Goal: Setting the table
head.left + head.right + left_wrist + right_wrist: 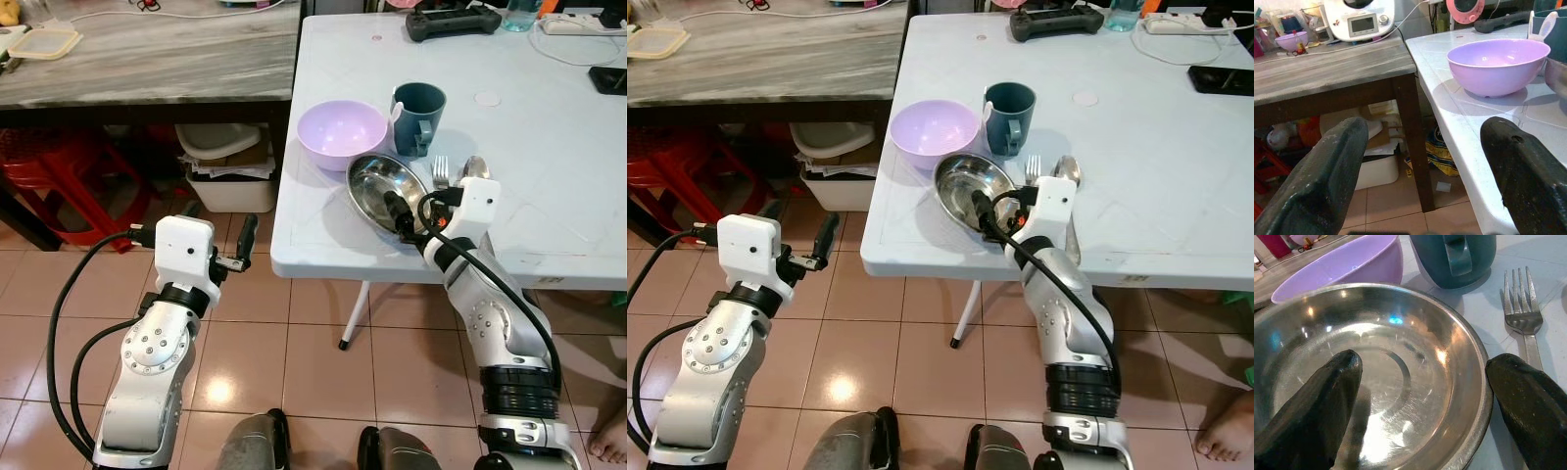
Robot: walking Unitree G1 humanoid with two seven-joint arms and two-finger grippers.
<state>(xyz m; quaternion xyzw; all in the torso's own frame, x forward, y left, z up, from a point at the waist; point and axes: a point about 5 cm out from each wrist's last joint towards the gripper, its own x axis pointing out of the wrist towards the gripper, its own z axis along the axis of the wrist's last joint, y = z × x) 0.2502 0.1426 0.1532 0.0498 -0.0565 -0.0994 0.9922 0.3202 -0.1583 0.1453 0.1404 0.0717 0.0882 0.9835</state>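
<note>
Fork [1522, 313], cup [419, 116], lilac bowl [342, 132] crowd steel bowl [384, 191] straddled by unclenched right hand [403, 219].

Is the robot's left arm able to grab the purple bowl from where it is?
Probably not yet. The left gripper hangs open off the white table's near corner, over the floor. The round purple plastic bowl sits farther in, with nothing between them, so reaching forward might do.

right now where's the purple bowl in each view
left eye view: purple bowl near the white table's front left corner, beside the teal mug.
right eye view: left of the mug, just behind the steel bowl.
left wrist view: upper right, on the table edge.
right wrist view: top left, behind the steel bowl.
shared landmark: the teal mug.
</note>
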